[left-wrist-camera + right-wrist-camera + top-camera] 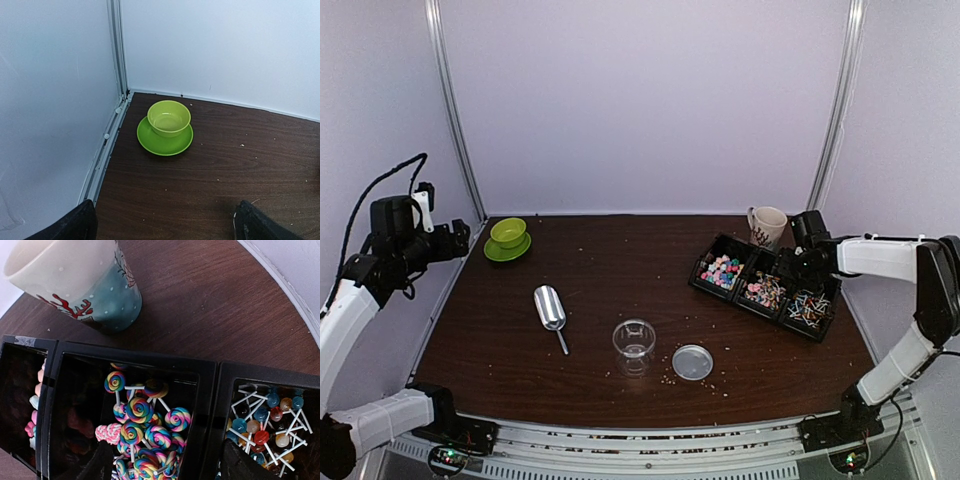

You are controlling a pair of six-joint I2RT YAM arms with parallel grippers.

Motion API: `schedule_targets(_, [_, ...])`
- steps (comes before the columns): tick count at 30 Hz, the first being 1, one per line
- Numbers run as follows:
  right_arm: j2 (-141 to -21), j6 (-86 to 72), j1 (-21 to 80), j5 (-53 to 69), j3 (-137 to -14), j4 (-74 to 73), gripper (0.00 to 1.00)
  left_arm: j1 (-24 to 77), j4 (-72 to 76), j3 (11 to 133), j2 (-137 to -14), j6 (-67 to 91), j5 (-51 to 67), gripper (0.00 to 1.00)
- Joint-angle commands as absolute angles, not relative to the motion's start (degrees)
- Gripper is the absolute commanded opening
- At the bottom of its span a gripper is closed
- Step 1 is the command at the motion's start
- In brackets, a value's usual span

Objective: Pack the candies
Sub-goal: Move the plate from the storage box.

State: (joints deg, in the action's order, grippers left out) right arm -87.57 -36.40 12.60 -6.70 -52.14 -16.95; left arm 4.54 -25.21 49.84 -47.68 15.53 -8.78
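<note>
On the dark wooden bench point(620, 260), tiny pastel candies point(720, 270) fill the left bin of the black plastic tray point(135, 360), one bin left of my nearer right pincer point(167, 461), released above swirl lollipops point(137, 410).

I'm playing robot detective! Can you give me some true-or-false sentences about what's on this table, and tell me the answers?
1. The green bowl sits on a green saucer. True.
2. The candies are inside the clear cup. False: they lie in the black tray.
3. The lid lies on the table beside the cup. True.
4. The left gripper holds the metal scoop. False: that gripper is open and empty, and the scoop lies on the table.
5. A mug stands next to the tray. True.
</note>
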Motion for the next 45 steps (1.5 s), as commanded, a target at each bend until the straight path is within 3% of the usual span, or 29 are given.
schedule_targets(1, [-88.70,-35.78,13.97,-6.84,-52.68,-16.90,0.69,3.96,-22.84,51.59,-47.72,15.34,-8.23,0.98])
schedule_targets(6, [-88.73,-35.01,15.04,-7.16,-52.12,-17.11,0.58,4.00,-22.76,51.59,-47.66,15.38,-8.17,0.98])
schedule_targets(10, [-88.86,-34.26,15.90,-6.85,-51.72,-17.42,0.43,4.00,-22.76,51.59,-47.63,15.42,-8.17,0.98])
schedule_targets(16, [-89.28,-33.51,17.99,-7.17,-51.81,-18.12,0.32,3.98,-22.67,51.59,-47.55,15.53,-8.01,0.98])
schedule_targets(19, [-89.66,-33.18,19.39,-7.27,-52.31,-18.52,0.21,3.97,-22.68,51.53,-47.55,15.47,-8.01,0.98])
schedule_targets(30, [-94.72,-33.20,27.52,-8.55,-60.71,-21.40,0.21,3.98,-22.67,51.50,-47.67,15.58,-7.91,0.98])
schedule_targets(45, [-111.42,-31.88,35.71,-7.60,-83.66,-26.65,0.15,3.95,-22.67,51.42,-47.91,15.53,-8.08,0.98])
